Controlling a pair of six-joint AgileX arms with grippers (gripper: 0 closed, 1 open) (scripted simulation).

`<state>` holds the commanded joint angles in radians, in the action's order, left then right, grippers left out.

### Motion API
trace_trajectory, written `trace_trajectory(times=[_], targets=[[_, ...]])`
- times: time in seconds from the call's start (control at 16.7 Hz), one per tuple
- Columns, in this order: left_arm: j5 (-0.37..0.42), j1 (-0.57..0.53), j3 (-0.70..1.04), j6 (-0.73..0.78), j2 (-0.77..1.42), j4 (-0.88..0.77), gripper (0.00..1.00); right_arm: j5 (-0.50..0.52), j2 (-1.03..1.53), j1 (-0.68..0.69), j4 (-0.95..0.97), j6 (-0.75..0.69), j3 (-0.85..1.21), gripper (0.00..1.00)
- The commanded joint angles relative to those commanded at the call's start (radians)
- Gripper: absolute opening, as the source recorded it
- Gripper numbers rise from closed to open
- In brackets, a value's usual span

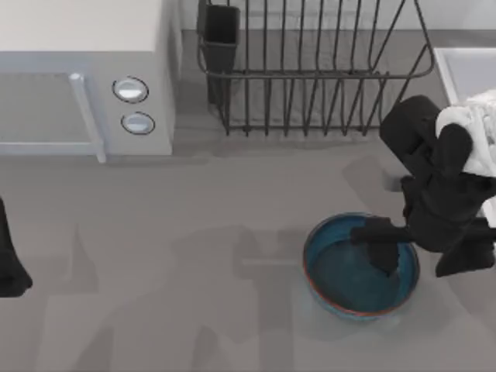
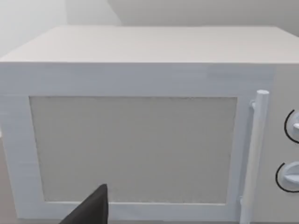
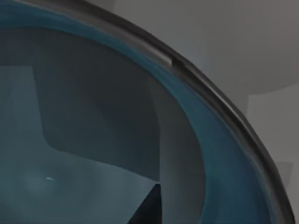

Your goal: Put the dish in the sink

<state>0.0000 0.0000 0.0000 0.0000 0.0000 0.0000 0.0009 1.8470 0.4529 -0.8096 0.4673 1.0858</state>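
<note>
The dish (image 1: 350,273), a round blue bowl with a reddish-brown rim, rests on the grey table right of centre. My right gripper (image 1: 385,246) reaches down from the right, over the dish's right rim and into its inside. The right wrist view looks closely into the dish (image 3: 93,140), whose rim curves across the picture. A corner of the sink (image 1: 463,71), pale with a raised white rim, lies at the far right, behind my right arm. My left gripper (image 1: 9,267) stays parked at the table's left edge.
A white microwave (image 1: 85,77) stands at the back left, and its door and handle face the left wrist view (image 2: 135,149). A black wire dish rack (image 1: 310,70) stands at the back, between the microwave and the sink. Bare table spreads left of the dish.
</note>
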Motion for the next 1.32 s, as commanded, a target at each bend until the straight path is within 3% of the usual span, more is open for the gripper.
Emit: trace_trajectory(times=[0.36, 1.02, 1.32], targets=[[0.000, 0.000, 0.000, 0.000, 0.000, 0.000, 1.00, 0.000, 0.000, 0.000, 0.000, 0.000, 0.000, 0.02], [0.000, 0.000, 0.000, 0.000, 0.000, 0.000, 1.00, 0.001, -0.005, 0.000, -0.016, -0.001, 0.016, 0.00], [0.000, 0.000, 0.000, 0.000, 0.000, 0.000, 1.00, 0.001, -0.039, -0.001, -0.235, 0.001, 0.192, 0.00]])
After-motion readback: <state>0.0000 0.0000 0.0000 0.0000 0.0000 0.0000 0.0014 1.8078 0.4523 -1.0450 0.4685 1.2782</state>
